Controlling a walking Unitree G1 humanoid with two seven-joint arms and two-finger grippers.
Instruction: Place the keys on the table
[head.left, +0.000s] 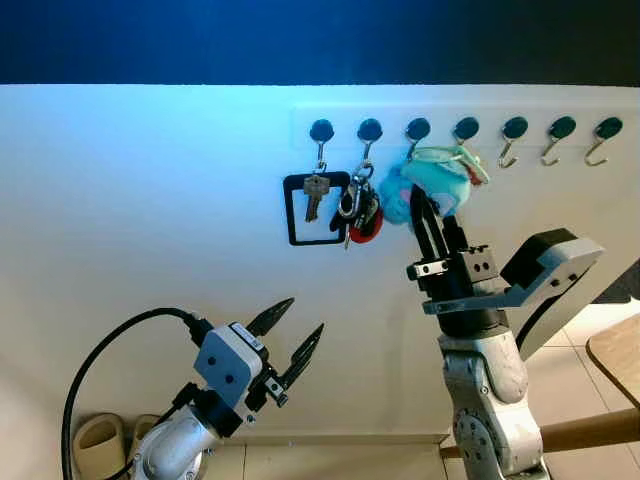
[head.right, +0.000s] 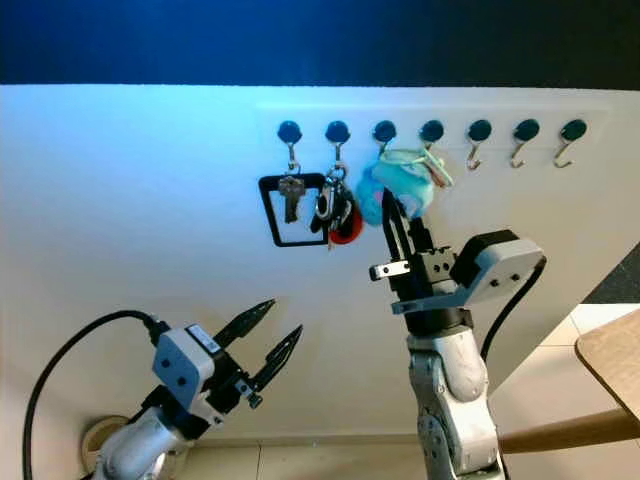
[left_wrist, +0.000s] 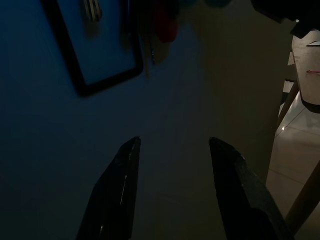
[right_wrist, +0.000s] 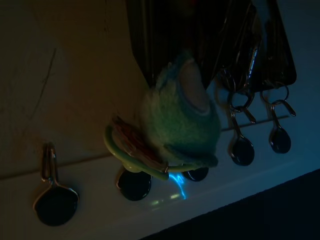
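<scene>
- Two arms in silver-grey metal are seen, with rounded, jointed casings.
- The left tool is made of two long, black, pointed fingers with serrated inner edges, mounted on a pale grey block marked by small dark screw holes.
- A thick black cable is looped from that block.
- The right tool carries slim black fingers on a black bracket with a pale grey housing.
</scene>
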